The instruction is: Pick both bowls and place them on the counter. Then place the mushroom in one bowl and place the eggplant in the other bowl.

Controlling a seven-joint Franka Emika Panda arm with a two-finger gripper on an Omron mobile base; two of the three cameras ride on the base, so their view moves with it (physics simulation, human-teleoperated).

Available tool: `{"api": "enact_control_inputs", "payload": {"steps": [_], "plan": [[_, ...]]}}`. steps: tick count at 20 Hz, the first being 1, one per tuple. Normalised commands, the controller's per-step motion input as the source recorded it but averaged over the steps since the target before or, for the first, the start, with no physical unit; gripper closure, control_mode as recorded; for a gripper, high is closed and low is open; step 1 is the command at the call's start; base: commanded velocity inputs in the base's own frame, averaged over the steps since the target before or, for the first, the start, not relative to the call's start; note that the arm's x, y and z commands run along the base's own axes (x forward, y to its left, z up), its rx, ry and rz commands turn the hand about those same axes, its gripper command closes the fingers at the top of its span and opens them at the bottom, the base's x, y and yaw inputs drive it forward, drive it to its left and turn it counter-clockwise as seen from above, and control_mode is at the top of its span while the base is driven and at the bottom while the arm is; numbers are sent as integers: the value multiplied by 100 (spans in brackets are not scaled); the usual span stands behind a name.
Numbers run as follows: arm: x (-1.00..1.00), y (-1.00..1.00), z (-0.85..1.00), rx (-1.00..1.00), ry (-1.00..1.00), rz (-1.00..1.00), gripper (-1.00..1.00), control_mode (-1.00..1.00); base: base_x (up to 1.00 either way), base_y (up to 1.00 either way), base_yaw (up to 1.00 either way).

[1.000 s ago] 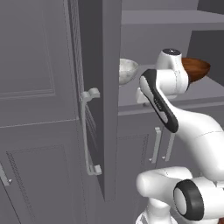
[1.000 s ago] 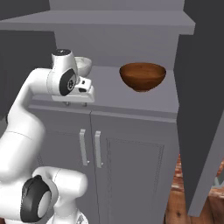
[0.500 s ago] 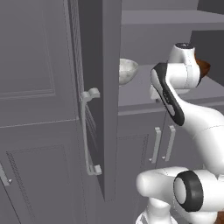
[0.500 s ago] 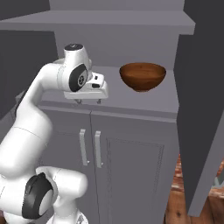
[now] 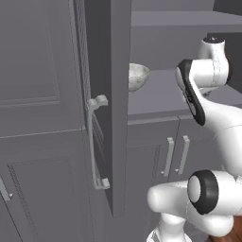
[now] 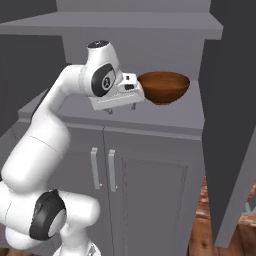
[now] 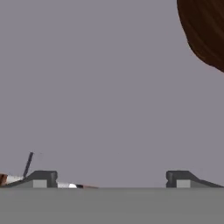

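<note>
The glossy reddish-brown wooden bowl stands on the grey cupboard shelf. My gripper hangs just left of it, fingers pointing down at the shelf, open and holding nothing. In the hand view the gripper has its tips wide apart over bare shelf, with the wooden bowl at the top right corner. The grey-white speckled bowl sits further left on the same shelf, partly behind the open door. The mushroom, the eggplant and the counter are out of view.
An open tall cupboard door with a long handle stands left of the shelf, and another door panel stands to its right. Lower cabinet doors with handles lie below. An upper shelf roofs the space.
The arm has swung to the right along the shelf, carrying the open hand away from the speckled bowl to just beside the wooden bowl. Both bowls stayed put.
</note>
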Motion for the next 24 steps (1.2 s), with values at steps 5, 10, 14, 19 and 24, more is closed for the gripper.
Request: {"api": "enact_control_inputs", "payload": {"steps": [5, 10, 14, 19, 24], "plan": [[20, -46, 6, -1, -4, 17, -100, -100, 0, 0, 0], [10, -26, 44, -2, -11, 14, -100, -100, 0, 0, 0], [16, -20, 28, -3, -3, 10, -100, -100, 0, 0, 0], [37, -13, 16, -10, -9, 10, -100, -100, 0, 0, 0], [26, -12, 9, -17, -14, 9, -100, -100, 0, 0, 0]]}}
